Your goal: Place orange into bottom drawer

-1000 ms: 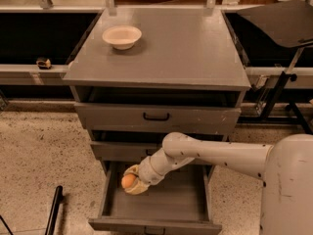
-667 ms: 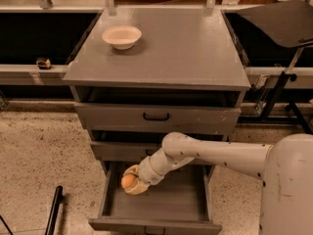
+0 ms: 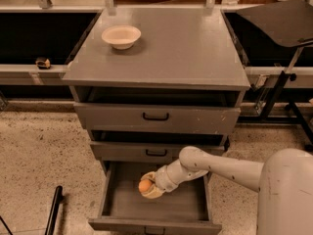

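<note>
Shifted rightward and a little toward the drawer's front since a second ago, the orange (image 3: 144, 185) now sits over the middle of the tray instead of close to its left wall, and the arm's (image 3: 225, 166) bend has come across with it. It is a small, smooth, ball-shaped fruit of even colour, so it has no long axis to line up. It lies at the very tip of the gripper (image 3: 148, 189), whose cream fingers are clasped around it, and it shows on the side facing left and up. The relation that matters is straight down: the fruit hangs inside the outline of the open bottom drawer (image 3: 117, 207), with bare grey floor below it and on every side, and well apart from the side walls and the flat front. I cannot tell whether it is touching the floor or just above it. To my eye the placing is nearly done, and what remains is a release; being round, the fruit may roll on the flat floor, though the walls should hold it. Above, the middle drawer (image 3: 122, 152) and top drawer (image 3: 195, 119) of the grey cabinet (image 3: 195, 58) stand slightly open, and a cream-white bowl (image 3: 121, 36) rests on the cabinet's top, toward its back left
</note>
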{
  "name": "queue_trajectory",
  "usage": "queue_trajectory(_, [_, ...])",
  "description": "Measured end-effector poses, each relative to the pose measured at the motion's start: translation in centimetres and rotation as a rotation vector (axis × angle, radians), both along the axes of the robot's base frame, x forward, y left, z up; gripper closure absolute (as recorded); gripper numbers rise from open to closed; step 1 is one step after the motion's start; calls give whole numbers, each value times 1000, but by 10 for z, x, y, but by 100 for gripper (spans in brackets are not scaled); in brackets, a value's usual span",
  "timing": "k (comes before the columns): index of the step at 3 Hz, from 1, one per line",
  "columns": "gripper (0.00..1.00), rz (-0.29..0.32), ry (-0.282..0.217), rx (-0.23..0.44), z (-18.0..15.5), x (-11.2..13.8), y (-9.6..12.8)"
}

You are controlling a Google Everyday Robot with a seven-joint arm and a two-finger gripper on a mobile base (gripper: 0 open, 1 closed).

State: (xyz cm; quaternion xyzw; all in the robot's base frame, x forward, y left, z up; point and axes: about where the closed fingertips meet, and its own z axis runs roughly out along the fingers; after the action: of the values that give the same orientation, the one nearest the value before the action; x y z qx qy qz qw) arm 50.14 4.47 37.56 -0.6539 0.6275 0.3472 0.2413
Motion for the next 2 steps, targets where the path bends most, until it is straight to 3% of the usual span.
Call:
queue_trajectory(1, [100, -69, 26, 25, -50, 7, -23])
queue_trajectory(2, [100, -69, 27, 25, -51, 7, -23])
